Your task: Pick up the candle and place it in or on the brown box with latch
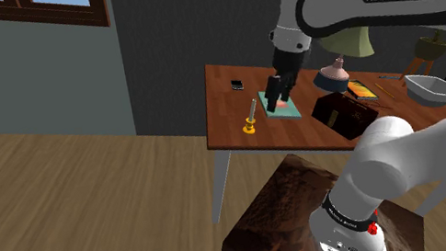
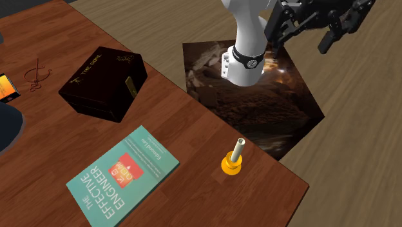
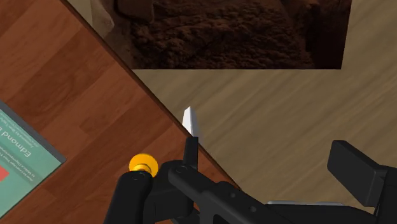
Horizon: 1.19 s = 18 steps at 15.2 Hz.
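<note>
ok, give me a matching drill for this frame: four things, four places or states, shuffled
Things:
1. pale candle in a yellow holder
2. dark brown box with a latch
3. teal paperback book
4. black claw

States:
a. open, gripping nothing
b. lying flat, cover up
c. lid shut
d. upright near the edge of the brown wooden table

Pairs: 1-d, 2-c, 3-b, 4-a

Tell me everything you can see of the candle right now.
The candle is a pale cream stick leaning slightly in a round orange-yellow holder. It stands on the wooden table near its edge, apart from the teal book. Only the table touches it; nothing grips it.
</note>
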Each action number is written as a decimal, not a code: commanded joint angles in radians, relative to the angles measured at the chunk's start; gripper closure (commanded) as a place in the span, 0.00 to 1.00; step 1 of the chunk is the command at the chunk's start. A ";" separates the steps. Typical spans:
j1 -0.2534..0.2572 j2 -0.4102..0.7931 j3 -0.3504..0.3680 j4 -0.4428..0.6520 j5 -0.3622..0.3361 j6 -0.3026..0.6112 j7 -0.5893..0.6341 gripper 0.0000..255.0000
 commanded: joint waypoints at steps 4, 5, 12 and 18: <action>-0.037 -0.022 -0.086 -0.151 -0.066 0.284 -0.111 0.00; -0.044 -0.014 -0.107 -0.175 -0.079 0.345 -0.136 0.00; -0.050 0.162 -0.299 -0.272 -0.124 0.824 -0.336 0.00; 0.060 0.336 -0.462 -0.265 -0.068 1.093 -0.478 0.00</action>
